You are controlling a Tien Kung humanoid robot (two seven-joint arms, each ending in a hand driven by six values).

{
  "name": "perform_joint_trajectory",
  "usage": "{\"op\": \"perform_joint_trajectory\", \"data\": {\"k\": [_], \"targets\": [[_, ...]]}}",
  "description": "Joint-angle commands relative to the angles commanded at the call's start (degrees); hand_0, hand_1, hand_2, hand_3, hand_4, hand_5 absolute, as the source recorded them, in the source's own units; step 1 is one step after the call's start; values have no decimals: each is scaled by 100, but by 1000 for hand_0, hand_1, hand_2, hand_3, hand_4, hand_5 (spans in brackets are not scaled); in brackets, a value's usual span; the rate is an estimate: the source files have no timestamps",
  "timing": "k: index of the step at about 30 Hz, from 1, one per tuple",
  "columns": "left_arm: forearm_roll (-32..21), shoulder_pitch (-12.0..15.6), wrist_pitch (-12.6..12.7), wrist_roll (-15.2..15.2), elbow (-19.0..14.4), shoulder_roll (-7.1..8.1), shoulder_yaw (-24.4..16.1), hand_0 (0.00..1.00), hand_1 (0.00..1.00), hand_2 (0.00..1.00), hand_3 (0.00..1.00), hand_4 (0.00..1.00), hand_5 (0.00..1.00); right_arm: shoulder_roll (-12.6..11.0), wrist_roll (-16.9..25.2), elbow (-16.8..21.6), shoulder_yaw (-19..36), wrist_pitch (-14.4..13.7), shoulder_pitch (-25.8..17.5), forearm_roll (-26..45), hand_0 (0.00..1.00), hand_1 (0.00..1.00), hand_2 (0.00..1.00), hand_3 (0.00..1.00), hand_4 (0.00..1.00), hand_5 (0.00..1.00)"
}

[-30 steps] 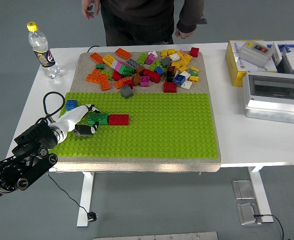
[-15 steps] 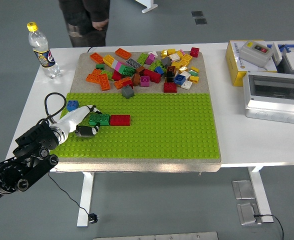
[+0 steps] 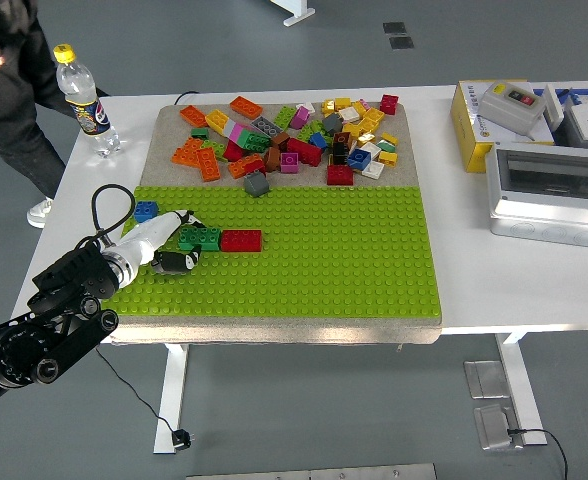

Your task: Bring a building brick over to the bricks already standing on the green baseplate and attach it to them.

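The green baseplate covers the front half of a beige mat. A green brick stands on it at the left, end to end with a red brick. My left hand reaches in from the lower left. Its pale fingers lie along the green brick's far left corner and its dark thumb sits just in front, so the hand closes on that brick's left end. A blue brick sits at the plate's left edge behind the hand. The right arm is out of view.
A pile of several loose bricks lies on the mat behind the plate, with a grey brick at its front. A bottle stands far left, boxes to the right. A person stands beyond the table's left corner.
The person has walked from the table's far side off to the far left. My left hand and the green brick have barely shifted.
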Motion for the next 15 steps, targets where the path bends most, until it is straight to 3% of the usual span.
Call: {"op": "perform_joint_trajectory", "data": {"k": [15], "targets": [[15,-38,-132,11,-11,36,14,998,998,998,898,608,220,-8,-6,-16,-17,5,22,33,688,640,684,667,447,771]]}}
